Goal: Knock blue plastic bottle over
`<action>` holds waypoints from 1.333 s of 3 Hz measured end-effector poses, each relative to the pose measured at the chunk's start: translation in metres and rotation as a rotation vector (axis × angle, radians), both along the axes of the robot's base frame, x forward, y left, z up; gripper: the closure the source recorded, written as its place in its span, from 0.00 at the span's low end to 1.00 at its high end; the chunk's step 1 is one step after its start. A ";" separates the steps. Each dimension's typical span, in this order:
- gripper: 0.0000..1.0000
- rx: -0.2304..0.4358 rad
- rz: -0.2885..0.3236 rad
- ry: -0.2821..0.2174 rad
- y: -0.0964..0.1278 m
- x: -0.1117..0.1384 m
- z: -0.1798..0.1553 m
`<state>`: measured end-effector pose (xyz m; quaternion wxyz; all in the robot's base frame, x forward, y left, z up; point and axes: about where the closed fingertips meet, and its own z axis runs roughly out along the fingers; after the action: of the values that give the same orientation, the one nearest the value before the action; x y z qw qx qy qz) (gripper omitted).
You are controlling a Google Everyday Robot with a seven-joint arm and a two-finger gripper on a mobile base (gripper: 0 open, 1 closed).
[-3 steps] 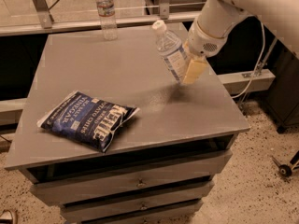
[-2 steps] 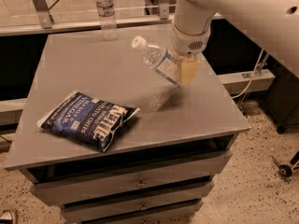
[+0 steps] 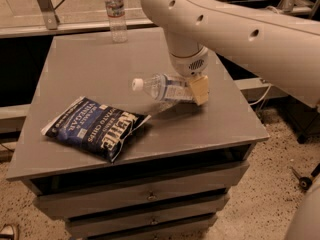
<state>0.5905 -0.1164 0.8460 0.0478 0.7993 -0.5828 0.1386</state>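
Gripper [image 3: 195, 90] is over the right-centre of the table [image 3: 90, 69], arm coming in from upper right. Jaws opening around base end of blue plastic bottle [image 3: 162, 87]; only one tan finger pad [image 3: 201, 89] visible, on the near side. Bottle approx horizontal, sticks out left of jaws, white cap [image 3: 136, 84] at far end, looks just off the top w/ shadow under it. Chip bag [image 3: 95, 127] flat, lower-left of jaws, near cap, not touching. Small clear bottle [image 3: 116, 14] upright, well behind-left of jaws at back edge.
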 end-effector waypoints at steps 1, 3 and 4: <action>0.61 0.000 0.000 0.000 0.000 0.000 0.005; 0.15 -0.040 -0.029 0.022 -0.009 0.006 -0.005; 0.00 -0.107 -0.103 0.064 -0.032 0.022 -0.023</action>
<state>0.6122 -0.1483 0.8226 0.1160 0.7687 -0.6129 0.1415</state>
